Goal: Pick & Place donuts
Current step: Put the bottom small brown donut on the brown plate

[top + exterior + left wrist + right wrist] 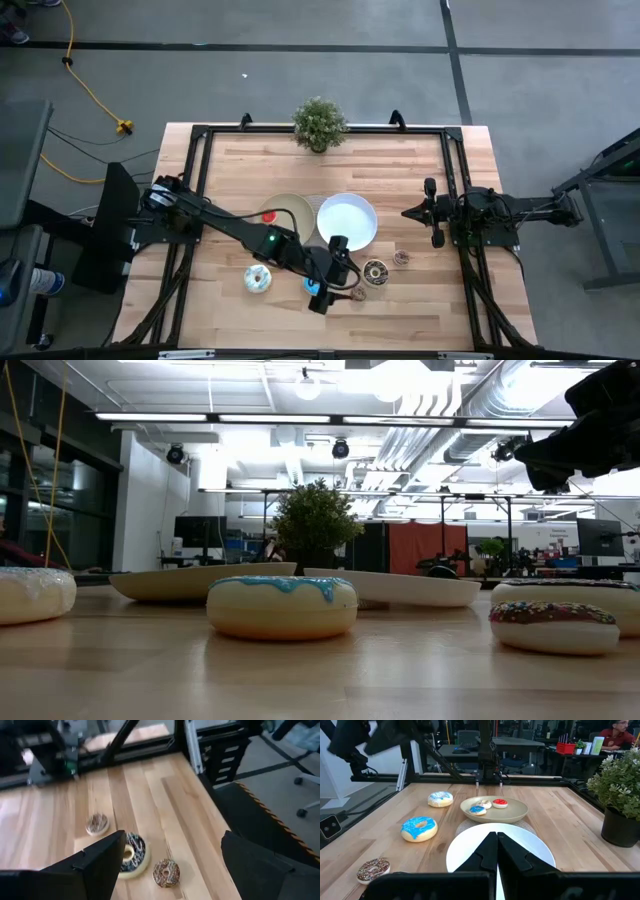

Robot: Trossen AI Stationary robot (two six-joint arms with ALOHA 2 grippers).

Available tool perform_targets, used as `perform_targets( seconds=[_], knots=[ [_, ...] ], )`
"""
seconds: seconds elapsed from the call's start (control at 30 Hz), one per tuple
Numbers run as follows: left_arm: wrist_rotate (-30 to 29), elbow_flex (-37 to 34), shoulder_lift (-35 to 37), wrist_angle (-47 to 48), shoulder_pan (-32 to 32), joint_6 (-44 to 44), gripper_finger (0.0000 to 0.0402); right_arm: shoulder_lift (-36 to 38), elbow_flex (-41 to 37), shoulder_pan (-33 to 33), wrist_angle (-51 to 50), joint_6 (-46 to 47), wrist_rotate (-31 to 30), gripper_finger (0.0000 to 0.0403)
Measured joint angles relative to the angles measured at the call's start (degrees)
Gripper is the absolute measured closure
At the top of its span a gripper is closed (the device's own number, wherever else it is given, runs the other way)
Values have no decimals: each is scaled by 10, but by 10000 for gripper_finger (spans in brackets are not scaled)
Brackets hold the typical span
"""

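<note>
Toy donuts lie on the wooden table. A blue-iced donut (313, 288) (282, 607) and a white sprinkled one (257, 278) rest flat near the front. To their right lie a large dark sprinkled donut (376, 271) (132, 855), a small brown one (166, 872) and another small one (401, 257). A beige plate (290, 212) holds small red (499, 803), blue and white donuts. My left gripper (335, 272) (174, 840) hangs open above the table, beside the blue donut and short of the dark one, holding nothing. My right gripper (496, 845) is shut and waits at the right side (432, 212).
A white plate (347, 220) sits at the table's middle, next to the beige plate. A small potted plant (320, 124) stands at the far edge. Black frame rails (455, 180) run along the table's sides. Bare wood lies in the near right corner.
</note>
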State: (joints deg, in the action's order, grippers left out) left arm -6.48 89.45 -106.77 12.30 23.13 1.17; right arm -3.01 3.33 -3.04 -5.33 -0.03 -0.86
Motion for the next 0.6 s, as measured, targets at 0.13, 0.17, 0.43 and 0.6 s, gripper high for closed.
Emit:
perform_targets(
  seconds=[0.13,0.17,0.43,0.6],
  knots=[
    [-27,-1,-20,-8,8,46,82,0,0,0,0,0,0,402],
    [-39,-1,-23,-6,10,61,82,0,0,0,-1,0,0,402],
    [-122,-1,-65,-6,30,145,82,0,0,0,0,0,0,402],
    [-169,-1,-99,-11,43,180,82,0,0,0,0,0,0,402]
  ],
)
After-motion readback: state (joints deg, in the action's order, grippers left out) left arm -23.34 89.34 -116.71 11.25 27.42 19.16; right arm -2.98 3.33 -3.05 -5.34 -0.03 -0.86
